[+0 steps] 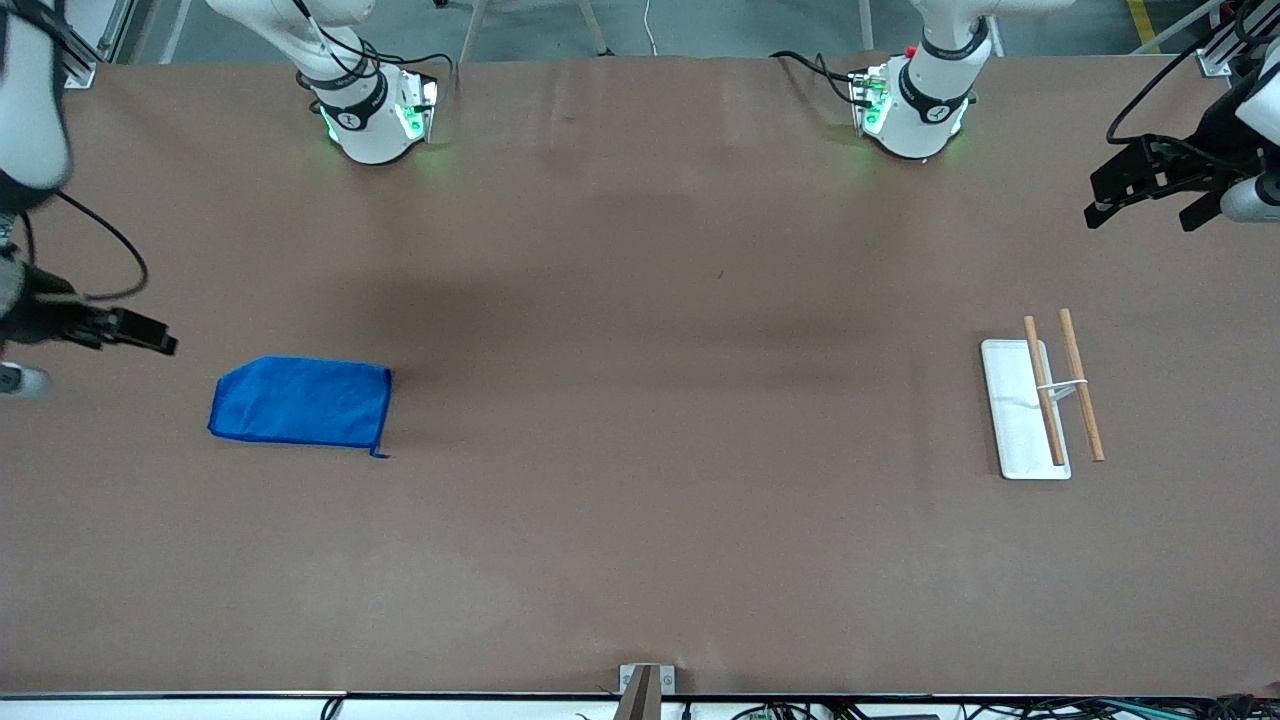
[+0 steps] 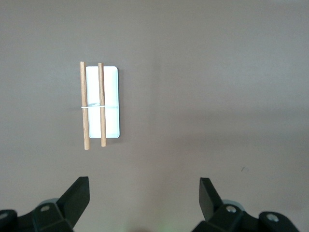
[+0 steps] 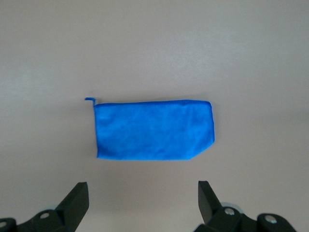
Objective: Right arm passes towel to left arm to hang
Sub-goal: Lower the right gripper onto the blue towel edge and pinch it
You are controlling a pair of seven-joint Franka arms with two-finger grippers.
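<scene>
Nothing lifted yet. Folded flat on the table (image 1: 640, 560) toward the right arm's end — the towel (image 1: 300, 401), its small loop (image 1: 379, 452) trailing from the corner nearest the front camera, likely the part meant for the hanging. Poised high near that end of the table, close to the cloth's edge, the right gripper (image 1: 150, 335), fingers (image 3: 77, 200) spread wide with nothing between them — seemingly lined up for a descent onto the cloth. Toward the left arm's end, the rack (image 1: 1045, 400): two wooden rods on a white base, well apart from the towel, hence the handover. Waiting up near the rack, the left gripper (image 1: 1150, 200), fingers (image 2: 77, 198) parted and empty, apparently ready to receive.
</scene>
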